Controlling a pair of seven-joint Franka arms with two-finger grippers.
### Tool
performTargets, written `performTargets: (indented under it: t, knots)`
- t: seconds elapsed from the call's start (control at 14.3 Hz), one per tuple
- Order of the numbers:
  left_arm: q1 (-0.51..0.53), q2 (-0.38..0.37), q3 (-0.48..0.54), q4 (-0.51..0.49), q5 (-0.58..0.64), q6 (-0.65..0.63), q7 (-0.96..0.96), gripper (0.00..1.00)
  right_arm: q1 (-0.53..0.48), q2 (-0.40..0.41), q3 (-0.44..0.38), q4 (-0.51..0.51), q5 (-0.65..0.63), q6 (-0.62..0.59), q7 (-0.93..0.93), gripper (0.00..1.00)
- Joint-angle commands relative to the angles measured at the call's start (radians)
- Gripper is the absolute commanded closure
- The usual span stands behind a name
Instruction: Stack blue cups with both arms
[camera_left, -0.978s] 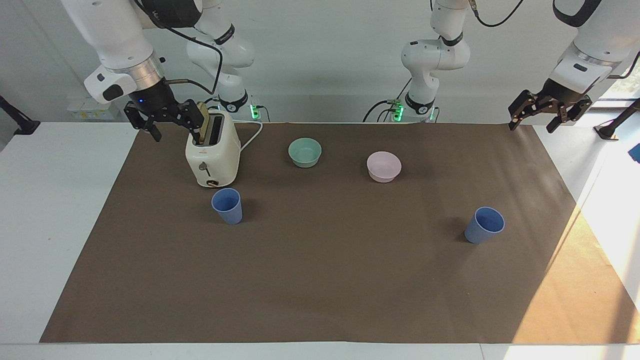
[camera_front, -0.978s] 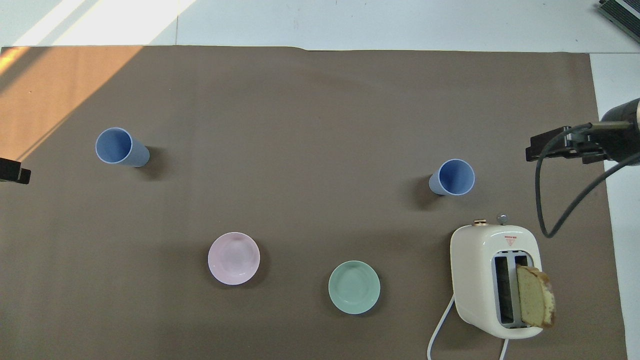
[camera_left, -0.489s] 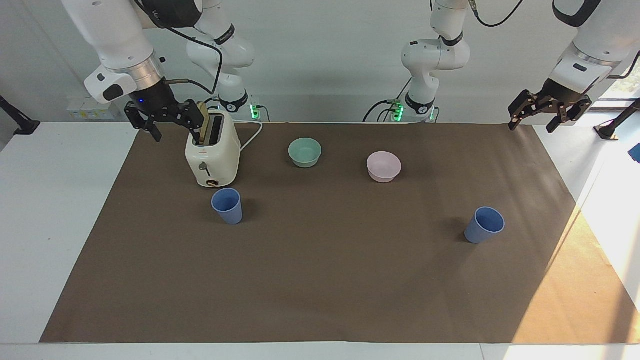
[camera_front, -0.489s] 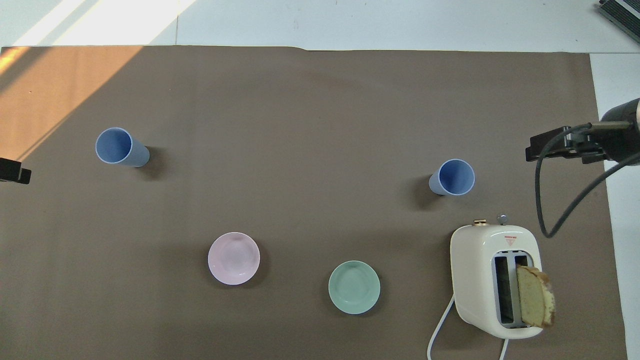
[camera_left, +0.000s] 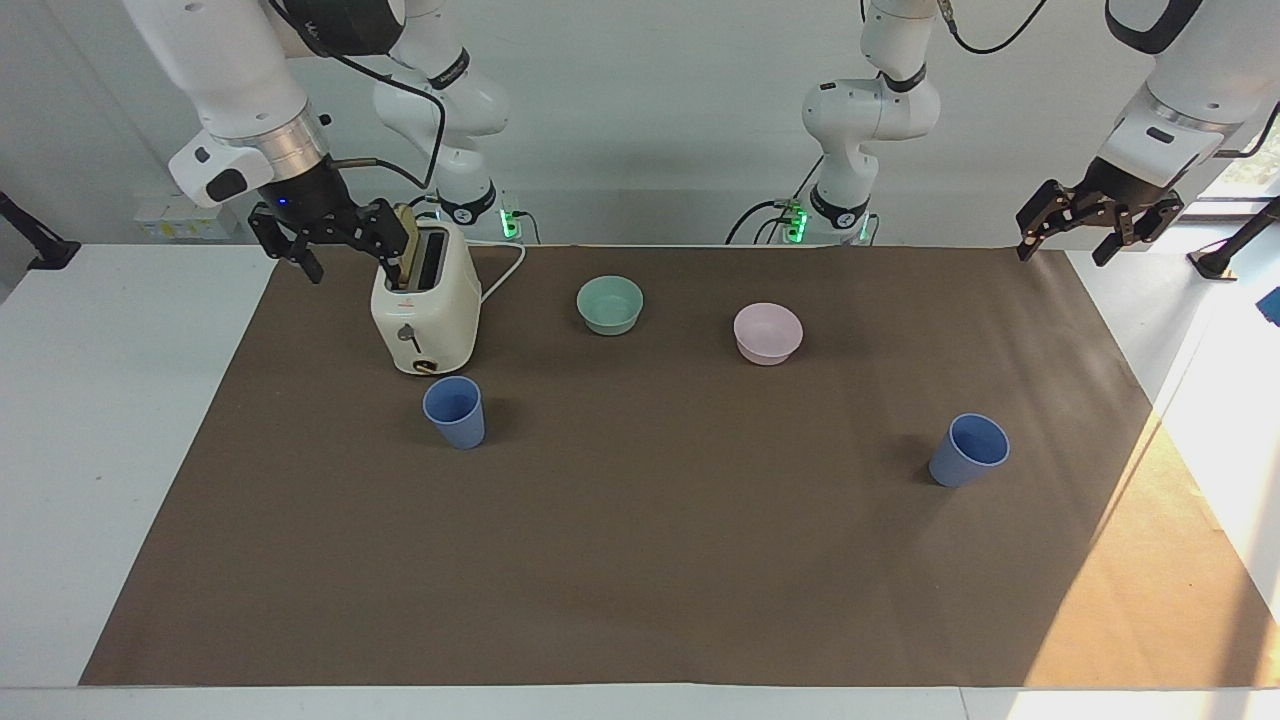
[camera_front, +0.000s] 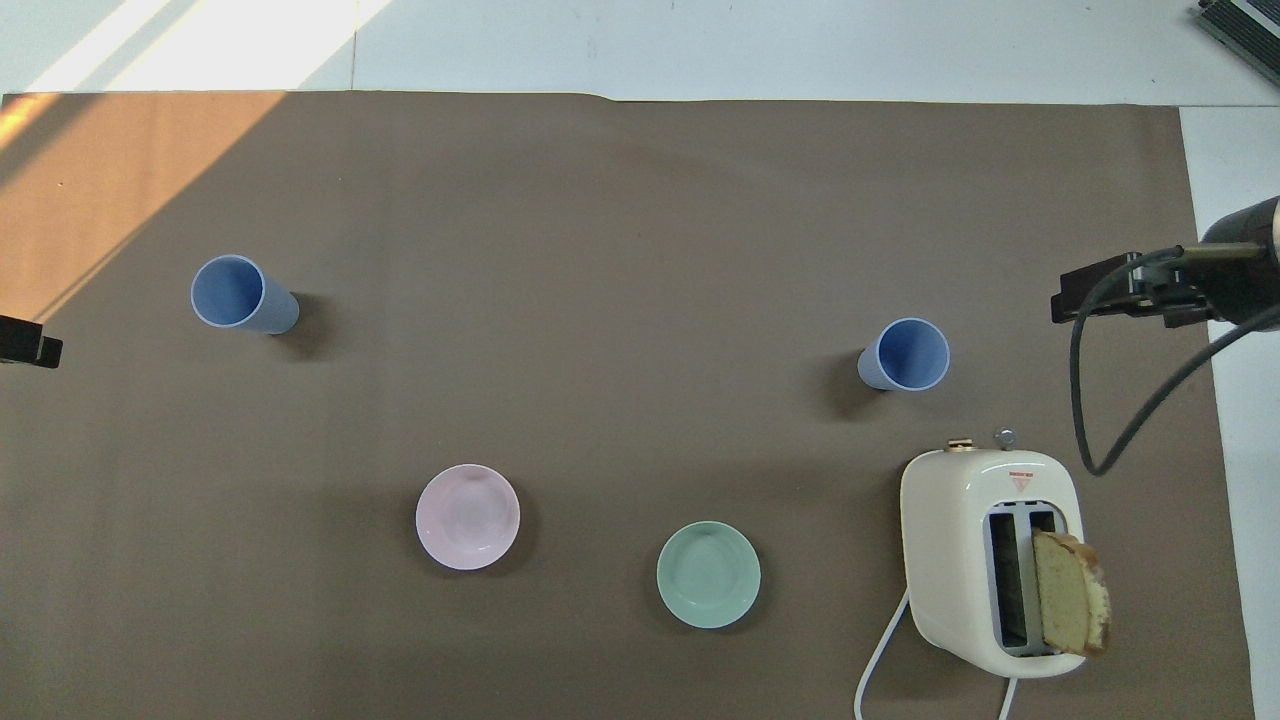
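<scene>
Two blue cups stand upright and well apart on the brown mat (camera_left: 640, 560) covering the tabletop. The first cup (camera_left: 455, 412) sits just off the toaster (camera_left: 425, 310), at the toaster's 12 o'clock in the overhead view. The second cup (camera_left: 968, 450) is near 9 o'clock in that view, toward the left arm's end.

The right hand (camera_left: 348, 255) hovers beside the toaster with its fingers apart. The left hand (camera_left: 1070, 245) hangs over the mat's corner, also spread and empty.

Stacking has not begun. Each hand would best drop onto its nearer cup and pinch the wall just below the rim. The right hand must stay clear of the toaster and its bread slice (camera_left: 405, 245). One cup is then lifted level, centred over the other's mouth and lowered straight in.
</scene>
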Motion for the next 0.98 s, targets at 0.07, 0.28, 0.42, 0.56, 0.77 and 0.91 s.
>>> performTargets:
  t: [0.07, 0.28, 0.42, 0.56, 0.77, 0.91]
  knots:
    - [-0.002, -0.005, -0.001, 0.004, 0.018, -0.013, -0.009, 0.00, -0.012, -0.021, 0.002, -0.030, 0.017, 0.024, 0.006, 0.00]
    - [-0.002, -0.005, -0.001, 0.004, 0.018, -0.013, -0.009, 0.00, -0.013, -0.023, 0.002, -0.031, 0.017, 0.022, 0.005, 0.00]
    - [-0.002, -0.005, -0.001, 0.004, 0.018, -0.013, -0.009, 0.00, -0.015, -0.023, 0.002, -0.031, 0.017, 0.022, 0.005, 0.00]
    - [-0.002, -0.005, -0.001, 0.004, 0.018, -0.011, -0.008, 0.00, -0.015, -0.023, 0.001, -0.031, 0.012, 0.024, 0.008, 0.00]
    - [-0.005, -0.005, -0.001, 0.004, 0.018, -0.008, -0.008, 0.00, -0.015, -0.030, 0.001, -0.053, 0.007, 0.028, 0.010, 0.00]
    - [-0.005, -0.003, -0.001, 0.004, 0.016, -0.005, -0.006, 0.00, -0.015, -0.055, 0.001, -0.094, 0.007, 0.057, 0.008, 0.00]
